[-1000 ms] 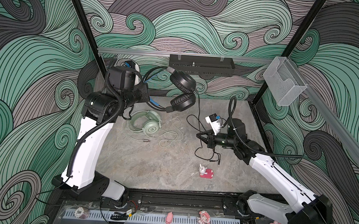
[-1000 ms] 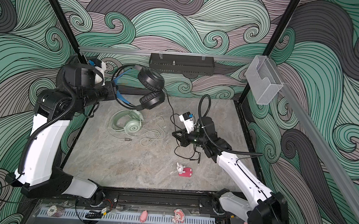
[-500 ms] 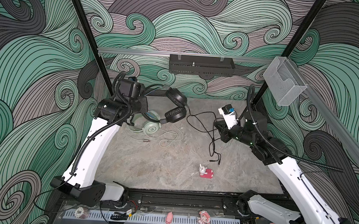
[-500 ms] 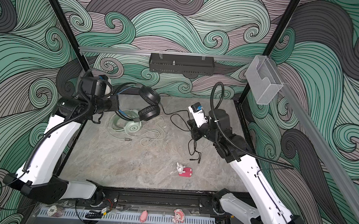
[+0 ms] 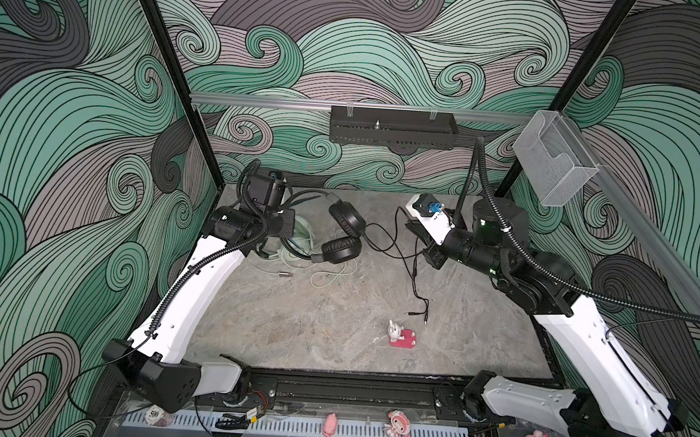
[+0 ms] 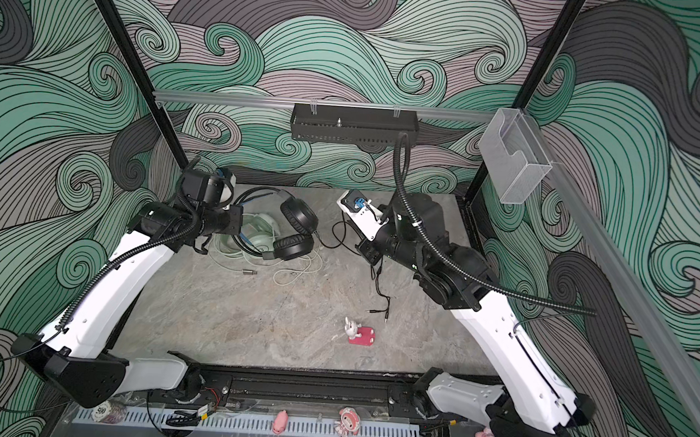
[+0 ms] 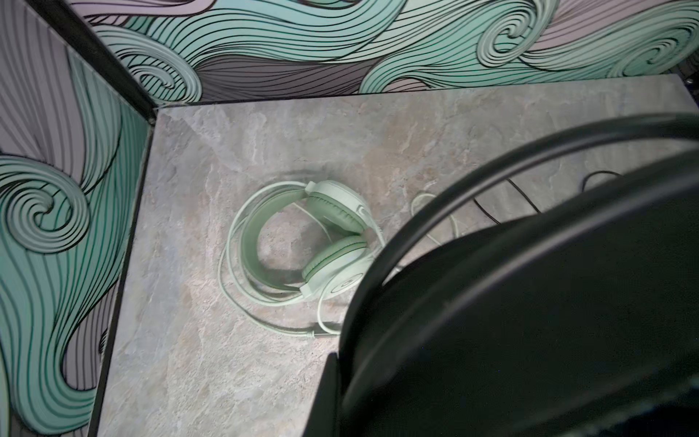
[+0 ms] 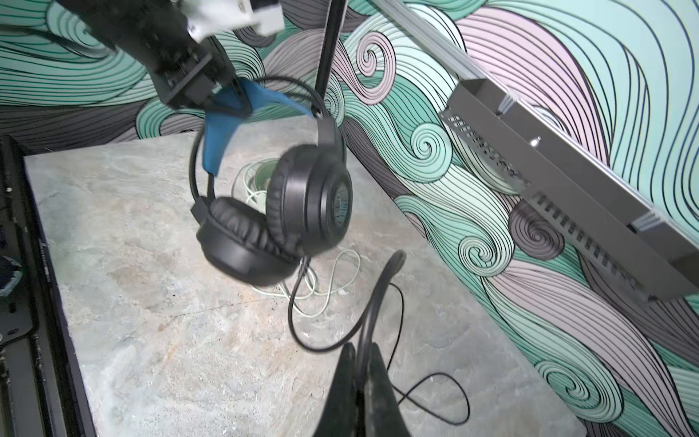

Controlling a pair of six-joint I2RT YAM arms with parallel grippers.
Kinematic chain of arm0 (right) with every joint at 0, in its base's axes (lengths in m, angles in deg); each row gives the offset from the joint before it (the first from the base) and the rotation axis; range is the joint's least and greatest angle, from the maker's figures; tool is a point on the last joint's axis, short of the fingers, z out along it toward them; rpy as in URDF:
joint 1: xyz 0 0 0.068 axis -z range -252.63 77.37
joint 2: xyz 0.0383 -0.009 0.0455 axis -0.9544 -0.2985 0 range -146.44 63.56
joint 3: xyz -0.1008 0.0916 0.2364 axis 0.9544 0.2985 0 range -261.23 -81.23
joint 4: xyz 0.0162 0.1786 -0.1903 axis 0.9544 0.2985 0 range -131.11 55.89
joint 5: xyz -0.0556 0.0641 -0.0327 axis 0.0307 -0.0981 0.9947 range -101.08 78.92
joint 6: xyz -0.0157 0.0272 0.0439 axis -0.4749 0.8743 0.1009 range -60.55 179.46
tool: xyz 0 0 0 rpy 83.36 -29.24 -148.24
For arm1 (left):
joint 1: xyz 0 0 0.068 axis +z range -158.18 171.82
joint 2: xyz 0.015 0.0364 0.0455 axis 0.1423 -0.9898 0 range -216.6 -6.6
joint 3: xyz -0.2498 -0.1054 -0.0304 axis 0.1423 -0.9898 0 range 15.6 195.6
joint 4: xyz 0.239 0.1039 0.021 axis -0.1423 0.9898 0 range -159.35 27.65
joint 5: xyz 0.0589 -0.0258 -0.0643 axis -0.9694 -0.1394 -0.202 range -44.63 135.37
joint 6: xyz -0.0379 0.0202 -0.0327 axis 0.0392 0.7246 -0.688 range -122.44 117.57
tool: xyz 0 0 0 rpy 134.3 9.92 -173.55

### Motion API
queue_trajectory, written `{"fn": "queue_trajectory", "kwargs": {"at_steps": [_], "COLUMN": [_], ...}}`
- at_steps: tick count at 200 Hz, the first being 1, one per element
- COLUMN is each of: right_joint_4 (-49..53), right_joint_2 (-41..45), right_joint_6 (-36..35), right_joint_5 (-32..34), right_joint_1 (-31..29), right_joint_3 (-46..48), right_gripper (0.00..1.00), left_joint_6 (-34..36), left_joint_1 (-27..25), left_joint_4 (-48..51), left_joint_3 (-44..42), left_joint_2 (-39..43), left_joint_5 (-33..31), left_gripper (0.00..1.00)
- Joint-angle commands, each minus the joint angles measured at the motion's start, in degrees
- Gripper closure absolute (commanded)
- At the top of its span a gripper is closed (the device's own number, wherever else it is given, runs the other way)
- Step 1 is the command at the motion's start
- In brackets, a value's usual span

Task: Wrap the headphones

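Right wrist view showed the left gripper (image 8: pixel 229 99) clamped on the blue inner band of the black headphones (image 8: pixel 291 212). The set seemed to hang clear of the stone-patterned table (image 8: pixel 151 321), both ear cups dangling below the grip. The right gripper (image 8: pixel 359 353) had its jaws pressed together on the black cable (image 8: pixel 378 287), which ran in a loose bow from the upper cup up to the pinch (its plug end trailed on the tabletop in both top views). The mint-green headphones (image 7: pixel 325 234) lay flat near the back left corner, partly beneath the black set, with their whitish cable (image 7: pixel 261 299) looped round them and spilling alongside.

By the look of it, the black set was light but weighted at the cups, so likely to swing. The padded band looked soft and offered a sure hold, whereas the thin outer hoop would probably slip. The cable seemed thin, limp and a little springy, best pinched close to the cup and fed round in short lengths.
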Motion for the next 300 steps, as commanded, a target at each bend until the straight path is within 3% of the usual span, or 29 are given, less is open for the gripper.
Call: {"fn": "queue_trajectory", "kwargs": {"at_steps": [1, 87, 137, 185, 254, 300], "right_joint_4": [2.2, 2.9, 4.3, 5.2, 5.3, 5.3], "right_joint_2": [-2.8, -9.1, -10.6, -11.2, -10.1, -9.8], "right_joint_6": [-0.8, 7.4, 10.0, 13.5, 15.7, 17.1], "right_joint_5": [-1.5, 1.3, 3.1, -0.5, -4.2, -5.8], "right_joint_1": [-1.6, -1.8, -1.1, 3.2, 6.7, 8.4], "right_joint_3": [-2.4, -4.2, -4.6, -4.4, -3.6, -4.6], "right_gripper": [1.00, 1.00, 1.00, 1.00, 1.00, 1.00], "left_joint_6": [2.0, 1.1, 0.9, -0.6, -0.6, 0.4], "left_joint_1": [-3.3, -8.7, -9.0, -9.0, -9.0, -9.0], "left_joint_4": [-7.1, -13.3, -15.6, -18.4, -18.9, -17.6], "left_joint_3": [0.1, -7.9, -9.4, -11.1, -11.5, -11.5], "left_joint_2": [2.9, 7.7, 9.6, 10.4, 11.0, 11.3], "left_joint_5": [4.7, 11.5, 15.8, 22.7, 26.8, 25.8], "left_gripper": [1.00, 1.00, 1.00, 1.00, 1.00, 1.00]}}
